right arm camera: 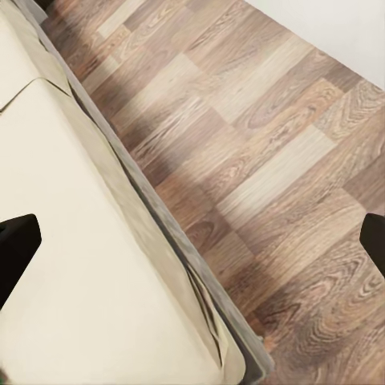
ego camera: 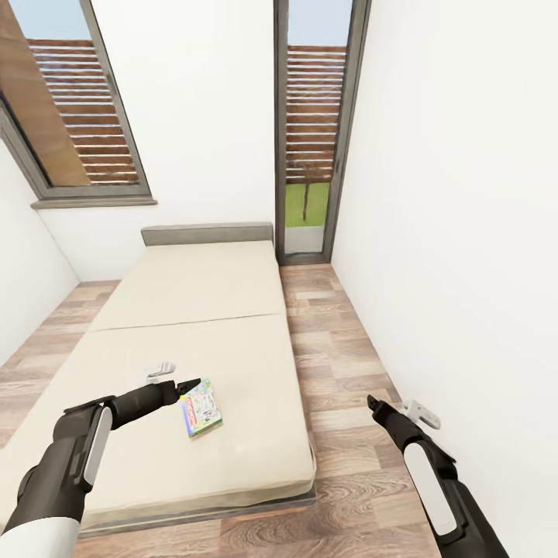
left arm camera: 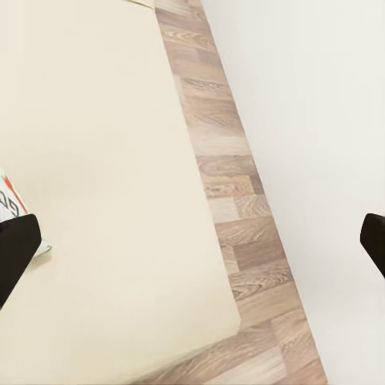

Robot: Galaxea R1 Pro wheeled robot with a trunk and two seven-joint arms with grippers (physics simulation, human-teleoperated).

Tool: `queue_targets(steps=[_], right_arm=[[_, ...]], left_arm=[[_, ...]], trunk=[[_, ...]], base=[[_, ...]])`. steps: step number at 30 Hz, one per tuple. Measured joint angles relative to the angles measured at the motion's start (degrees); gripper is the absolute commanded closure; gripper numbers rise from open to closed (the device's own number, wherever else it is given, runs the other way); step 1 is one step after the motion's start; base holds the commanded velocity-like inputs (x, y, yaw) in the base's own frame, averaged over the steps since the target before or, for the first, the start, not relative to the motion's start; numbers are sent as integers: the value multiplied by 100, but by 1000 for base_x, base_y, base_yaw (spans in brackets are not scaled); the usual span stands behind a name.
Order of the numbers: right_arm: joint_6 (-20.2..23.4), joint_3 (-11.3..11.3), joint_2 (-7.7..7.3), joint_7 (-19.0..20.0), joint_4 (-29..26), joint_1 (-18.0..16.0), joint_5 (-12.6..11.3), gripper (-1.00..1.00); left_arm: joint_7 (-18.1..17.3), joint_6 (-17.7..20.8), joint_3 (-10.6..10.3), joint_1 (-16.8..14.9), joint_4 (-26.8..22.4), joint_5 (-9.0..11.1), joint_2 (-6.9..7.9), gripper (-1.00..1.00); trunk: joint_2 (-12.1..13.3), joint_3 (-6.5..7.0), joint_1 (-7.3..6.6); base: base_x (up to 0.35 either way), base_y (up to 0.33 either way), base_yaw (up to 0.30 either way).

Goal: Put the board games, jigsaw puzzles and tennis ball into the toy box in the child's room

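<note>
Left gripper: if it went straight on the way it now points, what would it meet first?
Probably the board game lying on the bed. The left gripper, fingers apart, points at its near edge from just above. Depth is unclear; it could skim over and meet the mattress beyond.

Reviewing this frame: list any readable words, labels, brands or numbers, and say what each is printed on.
No text can be read for certain.
Board game on the bed: colourful cartoon cover, lettering too small and blurred in the head view.
Same board game in the left wrist view: a sliver with red and black marks, cut off, not legible.
Walls, floor, windows: no signs or labels.
</note>
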Motion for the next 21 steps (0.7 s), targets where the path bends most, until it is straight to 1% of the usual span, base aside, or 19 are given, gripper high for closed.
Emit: queue_targets(steps=[15,21], right_arm=[[24,-9,-24,0,0,0,-10,-100],[44,-9,-36,0,-6,-2,-15,-100]], left_arm=[[4,-1,1,0,0,-2,0,-100],[22,5,-6,-6,6,-2,5,-100]], trunk=[[0,-1,0],[0,-34,0]], base=[[0,8,1],[0,0,42]])
